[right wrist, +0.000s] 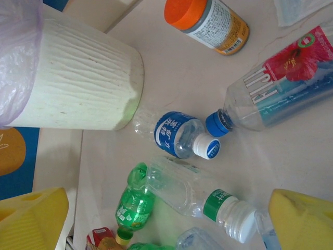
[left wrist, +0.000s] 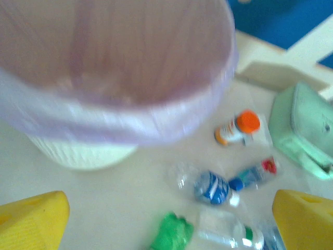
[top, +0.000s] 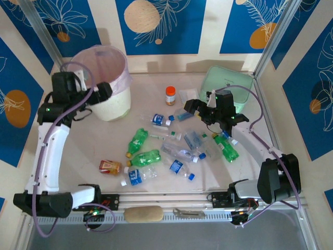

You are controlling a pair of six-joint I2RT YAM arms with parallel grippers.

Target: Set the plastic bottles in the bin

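2 spread wide and empty, left gripper (left wrist: 167, 223) and right gripper (right wrist: 167, 221); plastic bottles (top: 145, 158) look light, crushable, slick, so pinch mid-label.

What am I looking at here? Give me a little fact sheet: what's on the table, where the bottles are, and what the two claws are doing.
Container: bin, tall, white, pink liner, far left
Litter: plastic bottles, about a dozen, lying mid-table
Colours: mostly clear with blue; some green; one amber bottle
Extras: orange-capped jar; mint green container, far right
Left arm: left gripper open, empty, by the bin's rim
Right arm: right gripper open, empty, over the bottles
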